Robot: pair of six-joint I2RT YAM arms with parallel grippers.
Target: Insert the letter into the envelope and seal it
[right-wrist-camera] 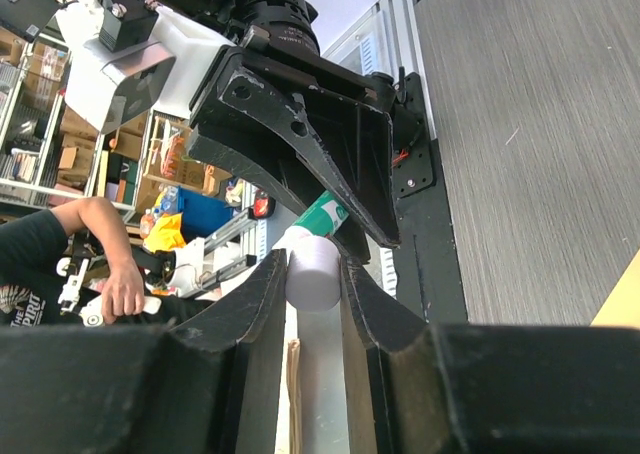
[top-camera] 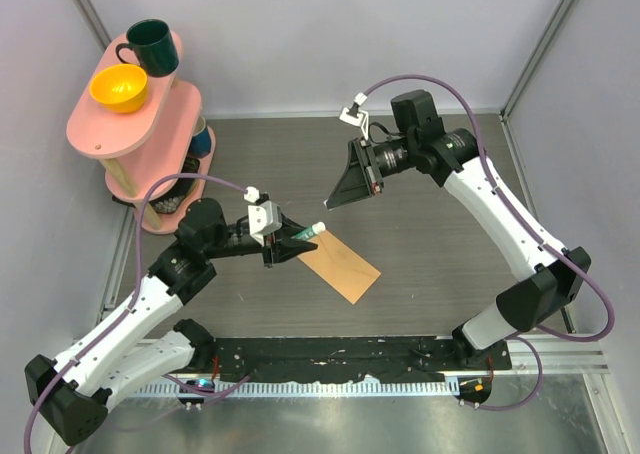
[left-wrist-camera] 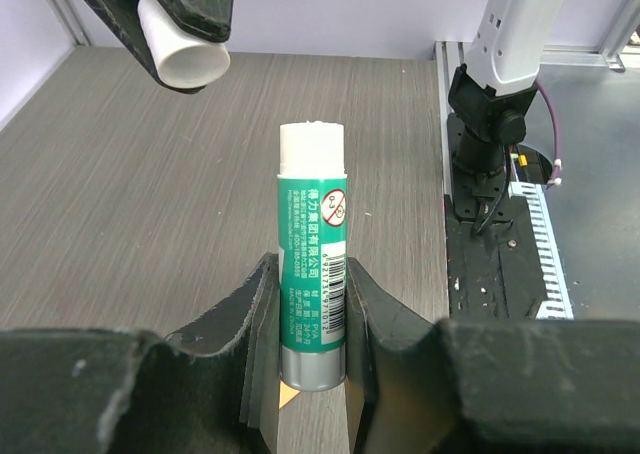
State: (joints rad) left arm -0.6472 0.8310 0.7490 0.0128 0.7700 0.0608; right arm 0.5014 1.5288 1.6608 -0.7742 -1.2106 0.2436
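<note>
The tan-brown envelope (top-camera: 341,265) lies flat on the grey table, with its flap end toward my left gripper. The letter is hidden from view. My left gripper (top-camera: 288,244) is shut on a green glue stick (left-wrist-camera: 312,214), whose white tip points out over the envelope's upper corner. A sliver of the envelope (left-wrist-camera: 287,396) shows under the stick's silver base. My right gripper (top-camera: 333,200) hovers higher and farther back, shut on the stick's white cap (right-wrist-camera: 313,279). That cap (left-wrist-camera: 186,60) hangs above and right of the stick's tip, apart from it.
A pink two-tier stand (top-camera: 140,134) at the back left carries a dark green mug (top-camera: 150,46) and a yellow bowl (top-camera: 119,88). A black strip (top-camera: 330,359) runs along the table's near edge. Grey walls close in the left and right sides.
</note>
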